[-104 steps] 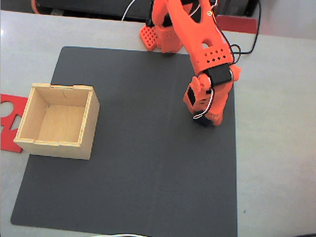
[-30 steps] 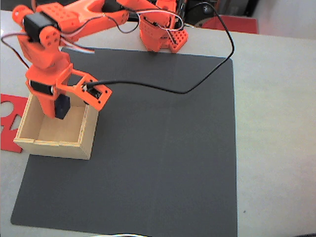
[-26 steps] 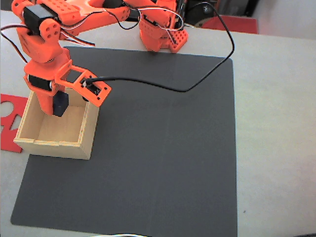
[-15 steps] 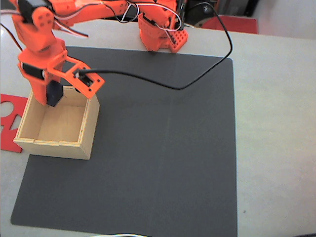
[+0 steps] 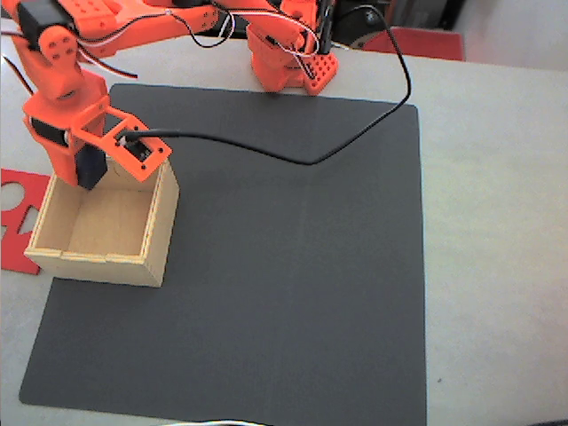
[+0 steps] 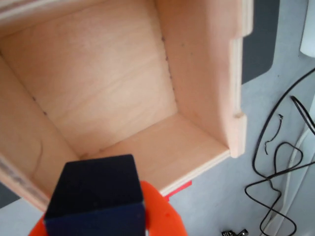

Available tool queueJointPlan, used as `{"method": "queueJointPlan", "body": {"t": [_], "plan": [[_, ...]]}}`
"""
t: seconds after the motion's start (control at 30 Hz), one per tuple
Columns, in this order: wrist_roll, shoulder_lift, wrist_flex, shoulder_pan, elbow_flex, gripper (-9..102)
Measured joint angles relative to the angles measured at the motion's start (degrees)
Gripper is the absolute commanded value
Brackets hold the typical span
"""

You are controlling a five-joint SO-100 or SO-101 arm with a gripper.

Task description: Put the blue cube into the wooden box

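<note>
Orange gripper (image 5: pixel 87 169) in the fixed view hangs over the far rim of the wooden box (image 5: pixel 105 222), closed on the blue cube (image 5: pixel 90 167); the box stands on a black mat (image 5: pixel 293 266), a red sheet (image 5: pixel 16 222) to its left. Wrist view shows the cube (image 6: pixel 96 194) clamped above the box's bare floor (image 6: pixel 98 78), and loose cables (image 6: pixel 275 167) on the table.

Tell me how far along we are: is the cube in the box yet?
Not yet. Done: the blue cube is off the mat and shut in the gripper, carried to the wooden box. In hand: in the fixed view the gripper hangs over the box's far edge; the wrist view looks down into its bare floor with the cube above a wall. Left: center over the opening and release.
</note>
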Motion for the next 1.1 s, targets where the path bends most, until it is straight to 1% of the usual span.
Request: {"method": "queueJointPlan", "body": {"t": [0.27,0.53,0.8,0.83,0.9,0.93,1.0,1.1], "plan": [[0.0,-11.2,0.0,-0.4,-10.1,0],[0.0,-16.0,0.1,-2.3,-12.9,0],[0.0,-25.1,0.1,-5.3,-21.4,0],[0.0,-26.1,0.1,-5.6,-22.1,1],[-0.5,-27.6,0.1,-6.9,-23.4,13],[-1.2,-27.9,0.2,-7.2,-23.6,17],[-2.0,-28.3,0.8,-7.6,-24.0,20],[-2.4,-28.5,1.4,-7.5,-24.0,21]]}}
